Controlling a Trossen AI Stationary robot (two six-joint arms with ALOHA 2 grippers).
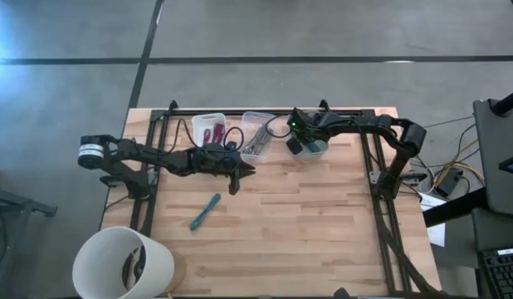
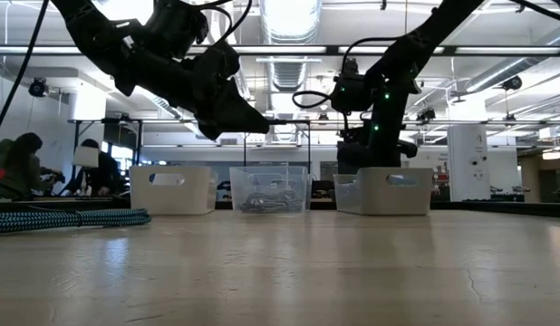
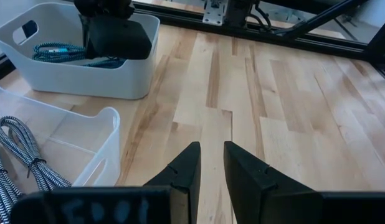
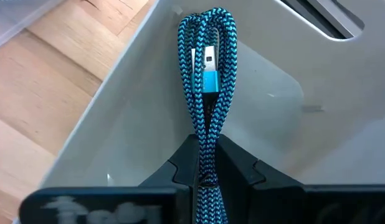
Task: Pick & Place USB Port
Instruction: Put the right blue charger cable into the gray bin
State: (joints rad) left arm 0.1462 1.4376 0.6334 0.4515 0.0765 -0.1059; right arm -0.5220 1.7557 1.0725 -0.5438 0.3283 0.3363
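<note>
Right wrist view showed the right gripper point(image 4: 207, 163) clamped on a folded blue-and-black braided USB cable point(image 4: 207, 81), hanging over the white bin point(image 4: 118, 130) at the far right of the table. The bundle was judged light, limp and prone to swing; its woven jacket should grip well. Best hold: across the doubled strands at mid-bundle, clear of the metal connector point(image 4: 209, 65). The left gripper point(image 3: 209, 169) hovered over bare tabletop near centre, fingers slightly apart, holding nothing. A second teal cable point(image 1: 205, 212) lay on the table nearer the front.
</note>
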